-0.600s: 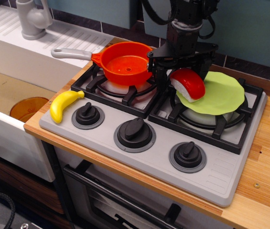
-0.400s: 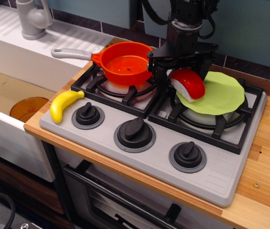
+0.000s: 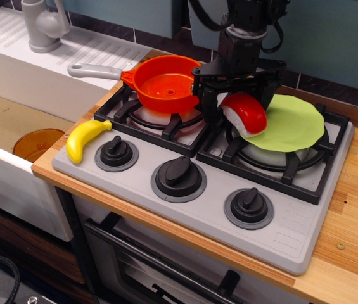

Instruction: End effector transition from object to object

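Hanging over the grey toy stove [image 3: 185, 209], the black two-pronged gripper [image 3: 232, 104] is straddling a red-and-white sushi-like toy [image 3: 245, 114] at the lime-green round plate's [image 3: 293, 123] left edge; whether its prongs are actually gripping it, I cannot tell. An orange plastic pan [image 3: 166, 82] is sitting just left.

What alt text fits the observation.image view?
A black gripper hangs over a toy stove, around a red-and-white sushi piece at the edge of a green plate. An orange pan and a banana lie to the left.
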### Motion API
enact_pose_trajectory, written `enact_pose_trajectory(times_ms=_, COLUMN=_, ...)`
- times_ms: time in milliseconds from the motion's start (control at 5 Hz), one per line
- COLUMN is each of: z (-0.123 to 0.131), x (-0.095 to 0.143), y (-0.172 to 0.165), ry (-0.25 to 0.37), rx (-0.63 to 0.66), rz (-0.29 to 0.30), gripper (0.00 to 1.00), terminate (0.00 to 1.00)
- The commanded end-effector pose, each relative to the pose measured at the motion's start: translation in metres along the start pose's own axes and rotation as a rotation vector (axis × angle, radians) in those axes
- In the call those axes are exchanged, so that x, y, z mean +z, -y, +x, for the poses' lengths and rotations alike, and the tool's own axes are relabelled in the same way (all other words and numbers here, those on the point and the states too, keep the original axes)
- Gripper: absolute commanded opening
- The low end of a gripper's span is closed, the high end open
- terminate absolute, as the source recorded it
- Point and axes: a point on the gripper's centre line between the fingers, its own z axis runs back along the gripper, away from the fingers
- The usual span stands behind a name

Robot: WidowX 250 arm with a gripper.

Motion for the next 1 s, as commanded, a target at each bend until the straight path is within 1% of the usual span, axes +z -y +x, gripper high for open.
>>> enact_pose_trajectory(times_ms=0, z=0.001, x=0.053, y=0.013, ry=0.041, rx=0.023, rz=-0.007, gripper=1.0, terminate=0.0)
enact_pose_trajectory(times_ms=200, z=0.006, x=0.064, y=0.003, ry=0.026, rx=-0.009, rz=0.024, gripper=1.0, terminate=0.0)
enact_pose_trajectory(times_ms=400, z=0.026, x=0.083, y=-0.013, ry=-0.008, rx=-0.036, rz=0.029, gripper=1.0, terminate=0.0)
enact_pose_trajectory(times_ms=600, z=0.047, x=0.106, y=-0.037, ry=-0.026, rx=-0.095, rz=0.0, gripper=1.0, terminate=0.0)
enact_pose_trajectory(times_ms=800, z=0.056, x=0.112, y=-0.065, ry=-0.017, rx=-0.126, rz=-0.008, gripper=1.0, terminate=0.0)
